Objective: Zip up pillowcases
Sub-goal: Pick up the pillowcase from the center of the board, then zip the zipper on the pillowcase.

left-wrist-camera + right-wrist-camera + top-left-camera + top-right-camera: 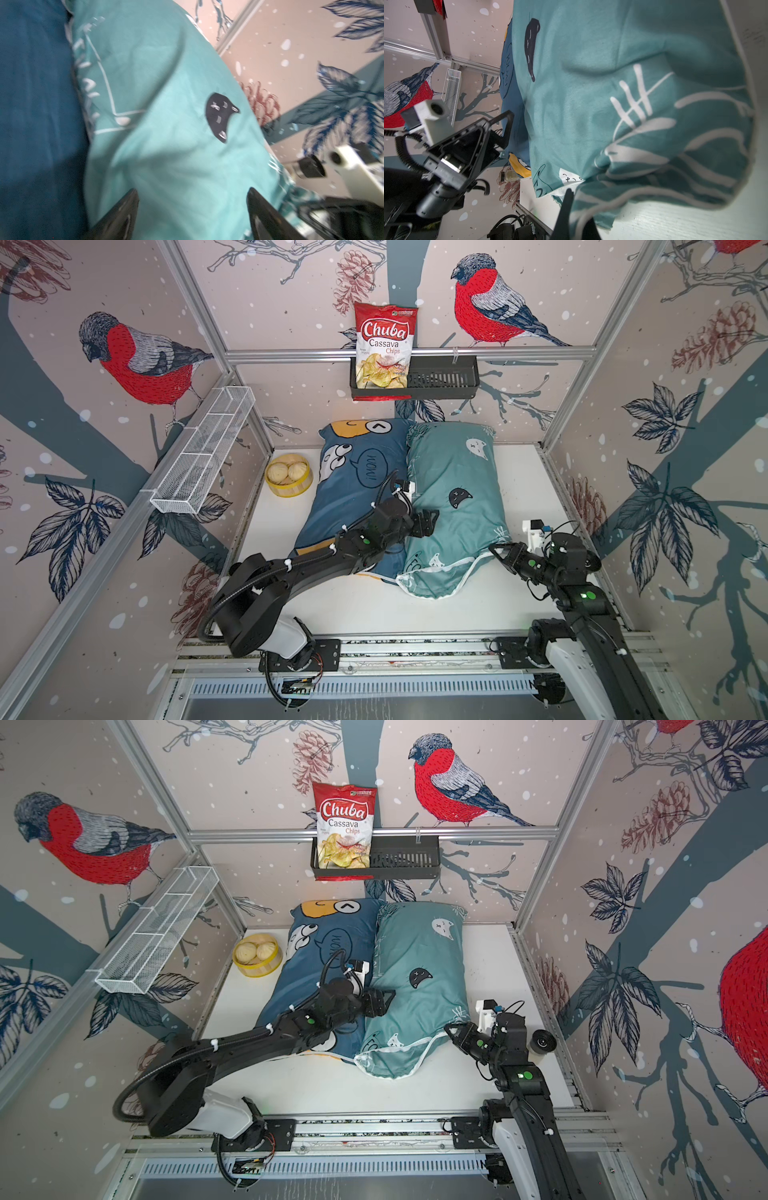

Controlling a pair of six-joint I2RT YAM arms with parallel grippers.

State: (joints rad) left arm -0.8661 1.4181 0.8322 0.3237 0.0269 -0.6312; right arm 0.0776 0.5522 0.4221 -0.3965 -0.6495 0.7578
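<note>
The dark blue pillowcase (353, 493) and teal pillowcase (453, 485) are lying side by side on the table (523, 477), long axes running away from me. The teal one's open end is facing me. My right gripper (498, 551) is pinching its hem, fully closed. My left gripper (192, 190) is hovering above it, jaws wide and empty. Legible: "WOW!" on the blue case, "Chuba Cassava Chips" on the chips bag (384, 344).

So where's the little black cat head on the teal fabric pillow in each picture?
In a top view: the black cat head sits mid-pillow on the teal fabric pillow, beside the left gripper.
In a top view: cat head, same spot.
Left wrist: cat head on teal cloth ahead of that gripper's open jaws.
Right wrist: cat head squashed thin, near the dark blue fabric pillow.
Shared landmark: that dark blue pillow alongside.
</note>
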